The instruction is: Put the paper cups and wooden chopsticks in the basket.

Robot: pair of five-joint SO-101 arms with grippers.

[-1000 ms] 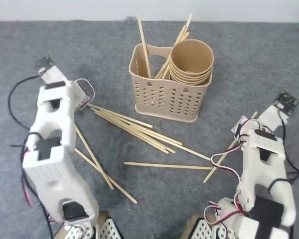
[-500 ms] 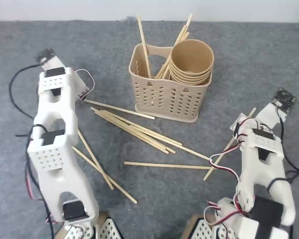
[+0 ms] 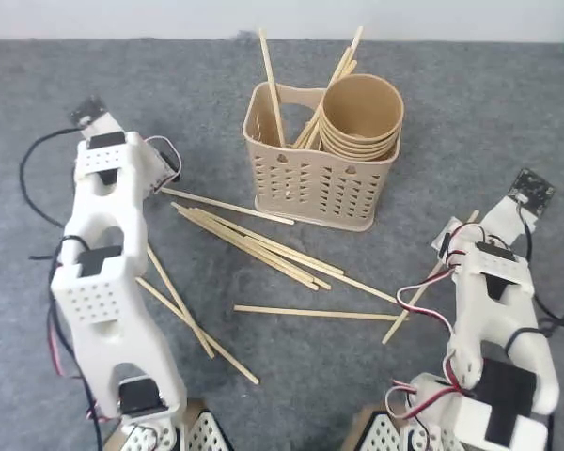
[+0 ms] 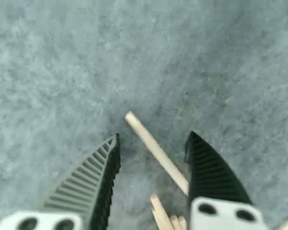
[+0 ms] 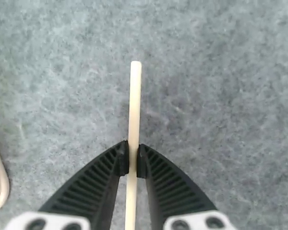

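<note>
The beige basket [image 3: 310, 183] stands at the far middle of the carpet. A stack of paper cups [image 3: 362, 115] sits in one compartment and a few wooden chopsticks [image 3: 274, 89] stand in the other. Several loose chopsticks [image 3: 263, 246] lie fanned out in front of it. My left gripper [image 4: 153, 135] is open low over the carpet, with the end of one chopstick [image 4: 156, 151] between its fingers. My right gripper [image 5: 132, 145] is shut on a single chopstick [image 5: 134, 96], which slants across the right side [image 3: 423, 287] in the high view.
Grey carpet [image 3: 451, 85] covers the whole table. The left arm [image 3: 103, 263] stretches along the left side over two chopsticks [image 3: 183, 310]. The right arm [image 3: 493, 301] stands at the near right. One chopstick [image 3: 315, 312] lies crosswise in the near middle.
The left arm has stretched farther away, and one chopstick near it has shifted apart from the fan towards the basket. The right arm has barely moved.
</note>
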